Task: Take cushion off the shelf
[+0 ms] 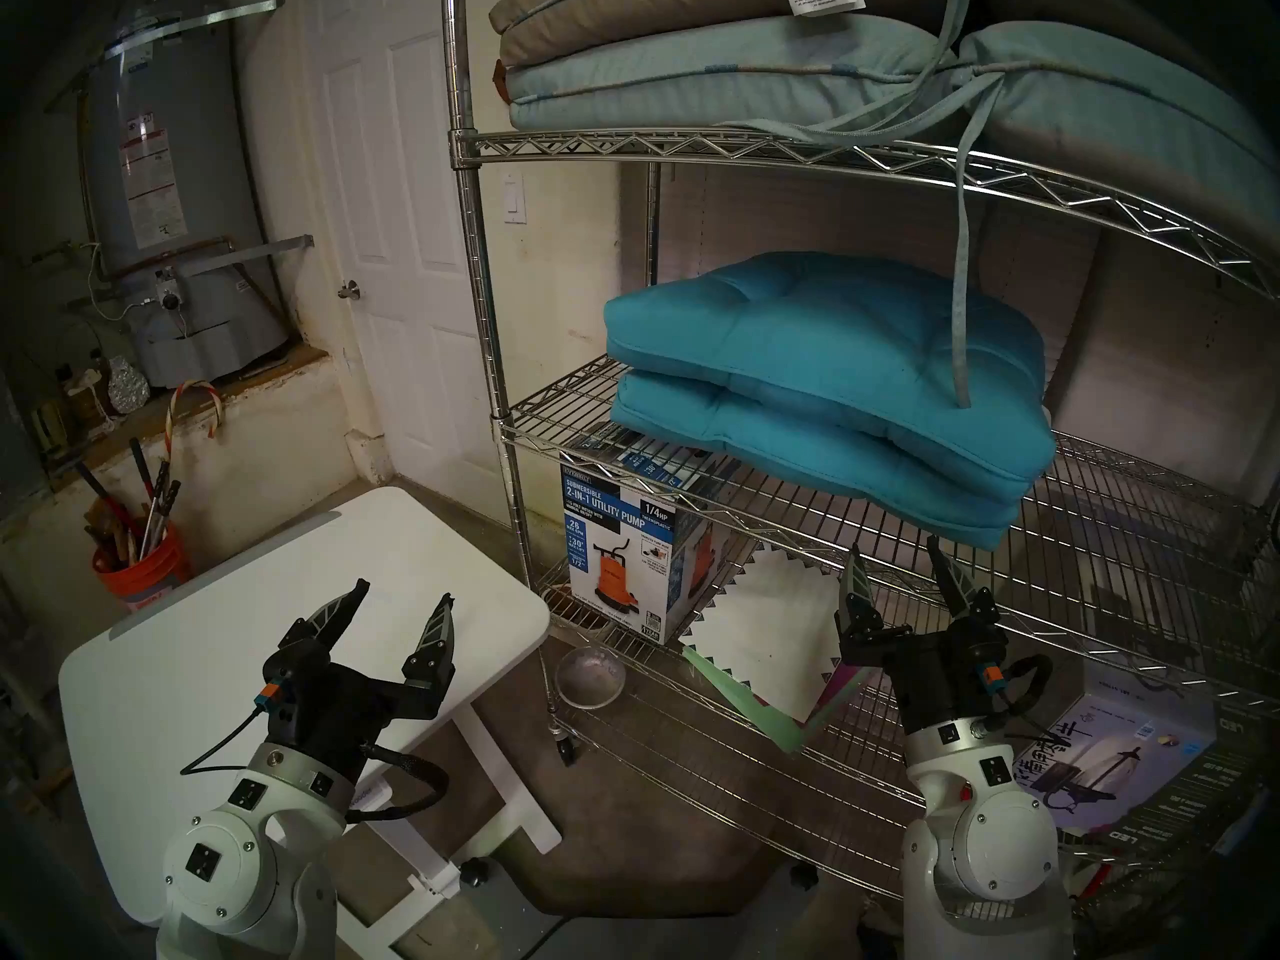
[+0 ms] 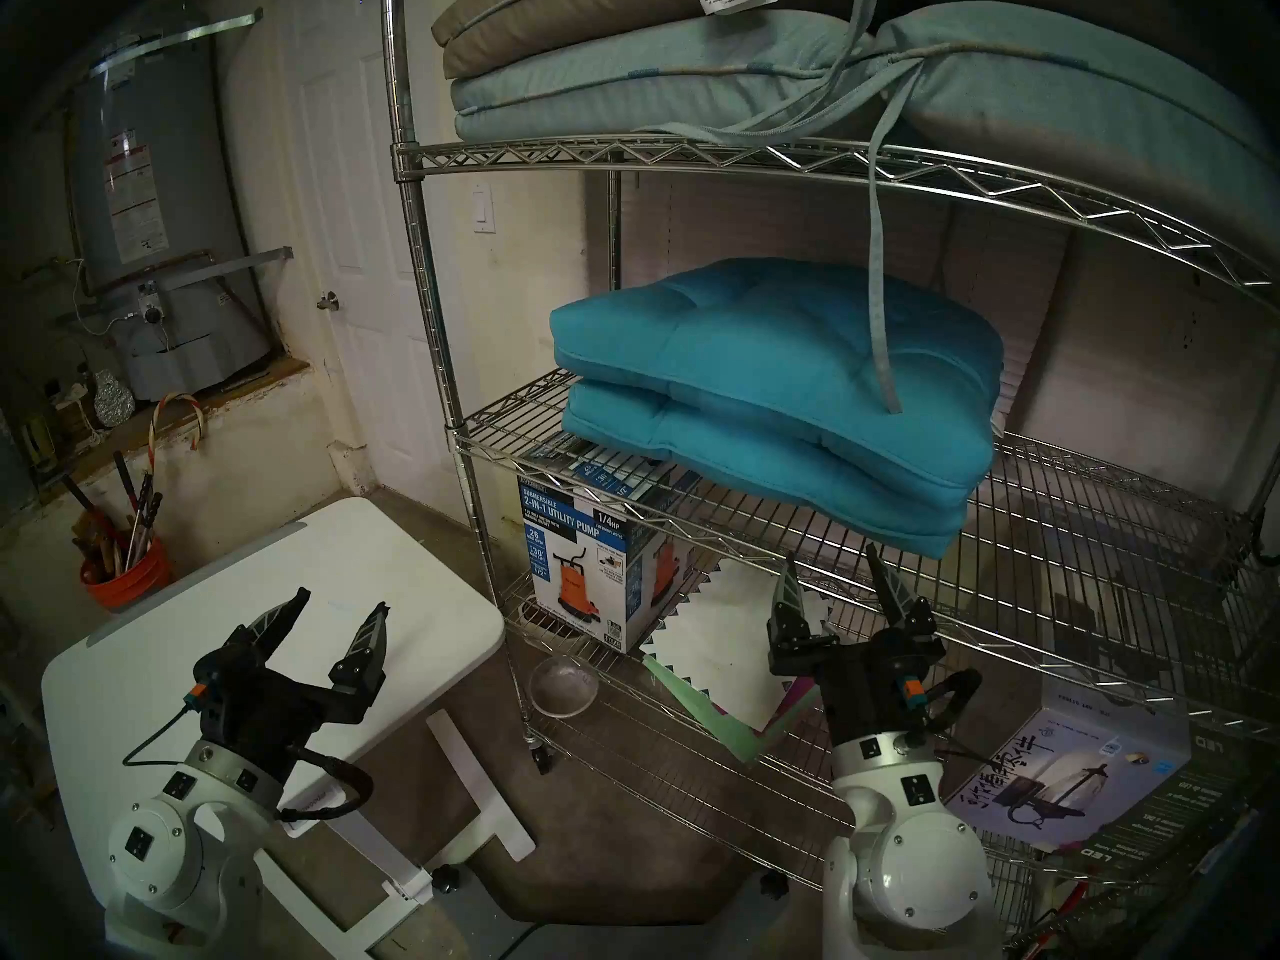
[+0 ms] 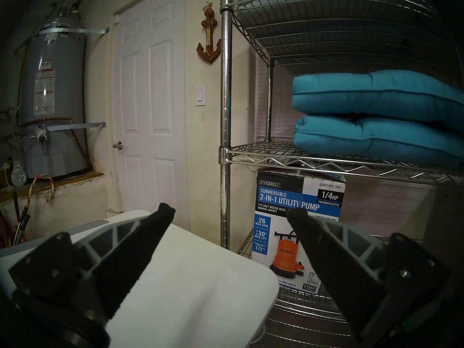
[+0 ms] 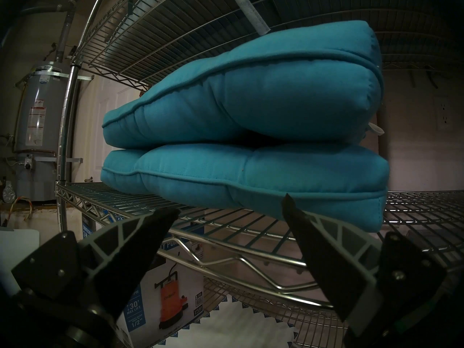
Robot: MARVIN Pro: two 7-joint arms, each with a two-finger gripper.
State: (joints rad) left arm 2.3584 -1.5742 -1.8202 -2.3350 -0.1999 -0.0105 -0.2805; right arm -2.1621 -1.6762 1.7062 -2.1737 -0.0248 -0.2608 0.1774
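Note:
Two teal cushions lie stacked on the middle tier of the chrome wire shelf: the upper cushion on the lower cushion. The lower one's front corner lies behind the tier's edge. My right gripper is open, fingers pointing forward just below and in front of that corner, touching nothing. My left gripper is open and empty above the small white table, well left of the shelf.
Pale cushions fill the top tier; one tie strap hangs down in front of the teal stack. A utility pump box and papers sit on a lower tier. A water heater, door and orange bucket stand at left.

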